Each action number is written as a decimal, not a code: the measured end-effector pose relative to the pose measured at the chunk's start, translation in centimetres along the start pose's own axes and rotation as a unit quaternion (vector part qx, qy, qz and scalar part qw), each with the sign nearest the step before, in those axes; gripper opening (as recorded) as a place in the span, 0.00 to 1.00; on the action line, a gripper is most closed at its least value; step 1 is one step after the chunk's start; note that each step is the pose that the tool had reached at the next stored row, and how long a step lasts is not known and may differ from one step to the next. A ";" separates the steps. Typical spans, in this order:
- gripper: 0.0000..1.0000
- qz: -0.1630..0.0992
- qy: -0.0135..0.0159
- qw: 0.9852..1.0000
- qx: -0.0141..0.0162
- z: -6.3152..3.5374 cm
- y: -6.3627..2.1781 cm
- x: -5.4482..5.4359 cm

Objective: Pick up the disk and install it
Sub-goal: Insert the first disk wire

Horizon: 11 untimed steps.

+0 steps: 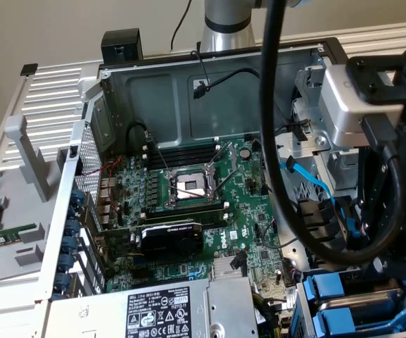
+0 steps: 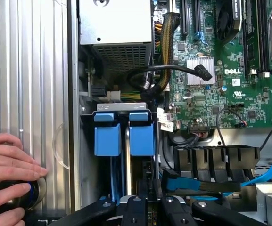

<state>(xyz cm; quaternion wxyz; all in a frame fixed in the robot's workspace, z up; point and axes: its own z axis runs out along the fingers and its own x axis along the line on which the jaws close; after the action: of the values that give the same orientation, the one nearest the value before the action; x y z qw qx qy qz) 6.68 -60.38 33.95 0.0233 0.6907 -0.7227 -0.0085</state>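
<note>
Wrist view: gripper (image 2: 149, 179) jaws nearly together, empty we think, over bay-corner disk (image 2: 141, 139); stiff, heavyish, shock-sensitive, so we'd grip its blue carrier (image 2: 141, 118) sides.

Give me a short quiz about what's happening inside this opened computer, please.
1. True or false: a person's hand lies on the ribbed metal surface beside the case.
2. How many blue disk carriers stand side by side in the bay?
3. The end effector hangs nearest to: A the graphics card, B the blue disk carriers, C the power supply.
Key: 1 true; 2 two; 3 B.
</note>
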 end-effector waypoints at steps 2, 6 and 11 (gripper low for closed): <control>0.17 0.000 0.001 1.000 0.000 0.02 0.01 0.0; 0.17 0.000 0.002 1.000 0.001 0.04 0.02 -0.1; 0.17 0.000 0.004 1.000 0.002 0.06 0.06 -0.2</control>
<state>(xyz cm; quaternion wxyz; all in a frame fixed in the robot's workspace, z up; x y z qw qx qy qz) 6.63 -60.21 33.90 0.0248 0.6906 -0.7228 -0.0050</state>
